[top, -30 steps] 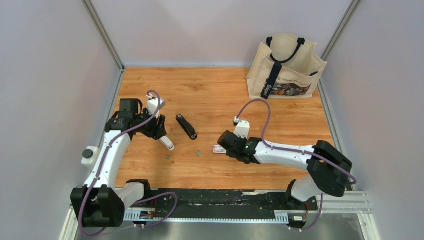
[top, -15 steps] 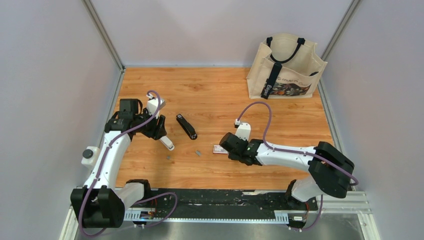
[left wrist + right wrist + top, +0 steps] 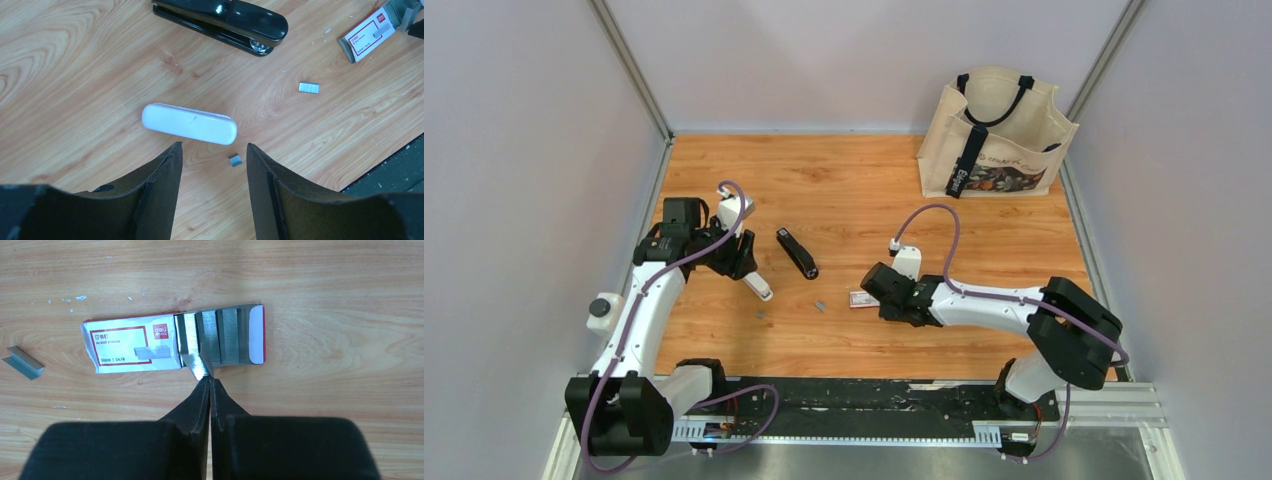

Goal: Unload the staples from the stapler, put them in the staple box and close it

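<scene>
The black stapler (image 3: 796,252) lies closed on the wooden table, also at the top of the left wrist view (image 3: 225,22). Tiny grey staples lie loose: one strip (image 3: 821,306) (image 3: 308,87) (image 3: 22,362) and a smaller bit (image 3: 762,314) (image 3: 235,160). My left gripper (image 3: 740,262) (image 3: 214,150) is open and empty, hovering over the smaller bit, just short of a white oblong piece (image 3: 189,123). My right gripper (image 3: 874,294) (image 3: 209,378) is shut, its tips pinching a shiny staple strip (image 3: 199,367) at the edge of the open pink-and-white staple box (image 3: 135,347).
A canvas tote bag (image 3: 999,135) stands at the back right. The staple box (image 3: 862,298) lies mid-table with several grey strips in its open tray (image 3: 220,337). Grey walls close in the left, back and right sides. A black rail (image 3: 854,395) runs along the near edge.
My right wrist has shifted slightly left and down at the staple box, and its cable loop has moved. The left arm, stapler and loose staples have not moved.
</scene>
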